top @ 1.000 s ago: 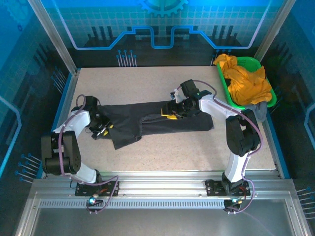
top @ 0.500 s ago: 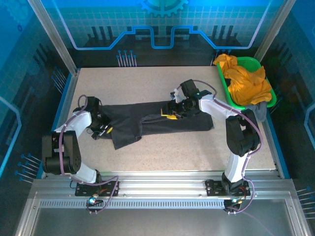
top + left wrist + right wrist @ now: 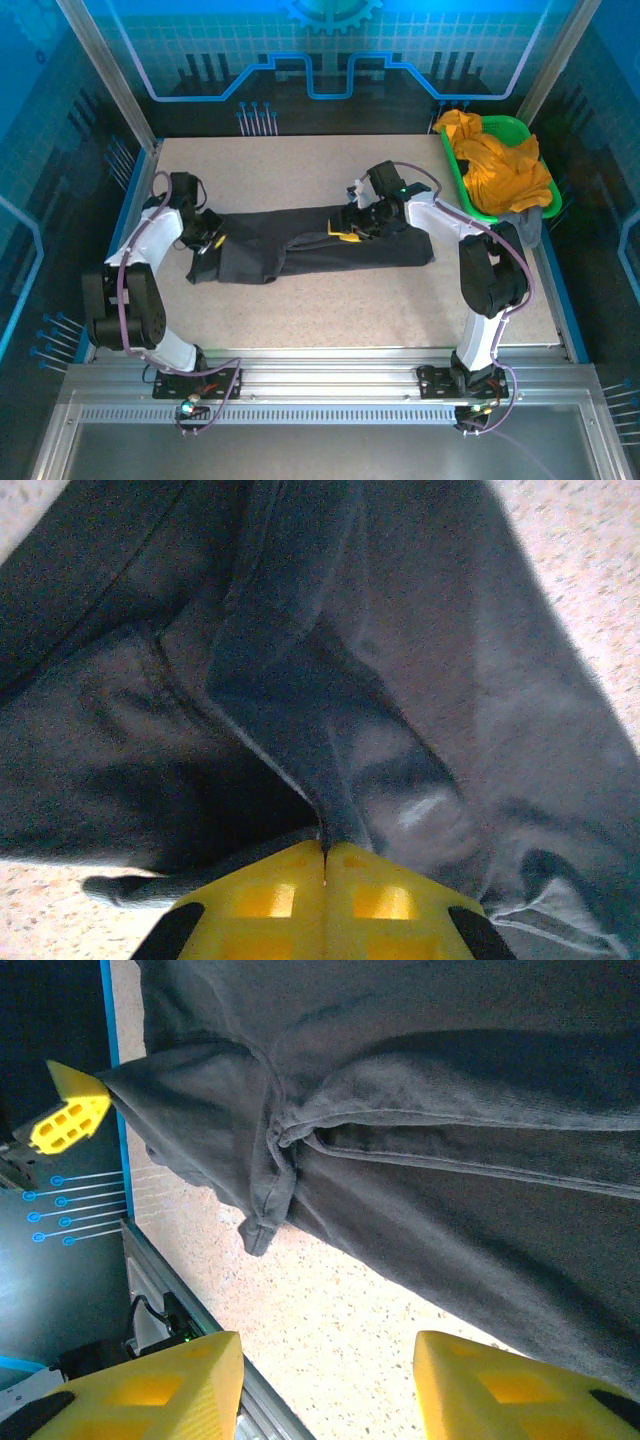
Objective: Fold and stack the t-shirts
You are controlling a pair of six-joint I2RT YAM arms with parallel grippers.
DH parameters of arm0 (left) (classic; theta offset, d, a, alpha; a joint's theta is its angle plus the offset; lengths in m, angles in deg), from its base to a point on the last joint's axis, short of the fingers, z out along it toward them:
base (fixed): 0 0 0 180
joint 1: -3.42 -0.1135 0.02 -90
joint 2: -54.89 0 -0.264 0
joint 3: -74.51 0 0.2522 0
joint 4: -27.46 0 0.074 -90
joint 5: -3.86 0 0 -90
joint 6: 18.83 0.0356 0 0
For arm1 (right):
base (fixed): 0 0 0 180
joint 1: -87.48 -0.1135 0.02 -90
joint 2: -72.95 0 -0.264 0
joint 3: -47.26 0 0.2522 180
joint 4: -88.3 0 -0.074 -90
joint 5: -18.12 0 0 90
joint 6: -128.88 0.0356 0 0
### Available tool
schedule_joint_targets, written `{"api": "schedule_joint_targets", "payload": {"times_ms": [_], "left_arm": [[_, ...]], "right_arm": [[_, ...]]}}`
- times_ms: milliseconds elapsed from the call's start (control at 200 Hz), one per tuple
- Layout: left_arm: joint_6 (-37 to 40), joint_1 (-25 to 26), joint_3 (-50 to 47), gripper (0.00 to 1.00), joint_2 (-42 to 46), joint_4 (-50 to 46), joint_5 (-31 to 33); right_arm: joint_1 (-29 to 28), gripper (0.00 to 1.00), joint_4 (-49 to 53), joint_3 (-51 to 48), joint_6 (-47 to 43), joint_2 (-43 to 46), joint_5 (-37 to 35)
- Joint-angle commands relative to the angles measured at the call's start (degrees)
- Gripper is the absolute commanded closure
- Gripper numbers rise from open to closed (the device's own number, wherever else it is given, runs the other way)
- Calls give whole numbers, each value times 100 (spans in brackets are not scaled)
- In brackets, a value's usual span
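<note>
A dark charcoal t-shirt (image 3: 380, 248) lies stretched as a long band across the table's middle. My left gripper (image 3: 205, 240) is at its left end, and in the left wrist view (image 3: 325, 848) the yellow fingers (image 3: 270, 900) are shut on a raised fold of the dark cloth (image 3: 400, 680). My right gripper (image 3: 345, 228) hovers over the shirt's middle; in the right wrist view (image 3: 325, 1360) it stands open above bare table with nothing between its fingers, the shirt (image 3: 450, 1110) just beyond. A mustard-orange t-shirt (image 3: 500, 170) fills the basket, with a lighter grey one (image 3: 528, 222) hanging below it.
The green basket (image 3: 452, 170) stands at the table's back right corner. Bare speckled tabletop (image 3: 330, 300) stretches in front of the shirt and behind it. The metal frame rail (image 3: 165, 1290) runs along the table's near edge.
My left gripper has shut on the shirt's left end and moved up and away from the near edge, drawing in the flap that hung toward the front. The right arm has stayed still.
</note>
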Motion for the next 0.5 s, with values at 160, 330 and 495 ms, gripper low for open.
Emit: {"api": "schedule_joint_targets", "payload": {"times_ms": [160,330,495], "left_arm": [[-31,20,990,100,-793,-710,11],[82,-82,1275,100,-1103,-694,120],[322,-198,1689,100,-1452,-786,331]], "right_arm": [[114,50,45,-80,-73,114,67],[162,50,24,-193,-67,200,58],[198,50,59,-224,-73,231,25]]}}
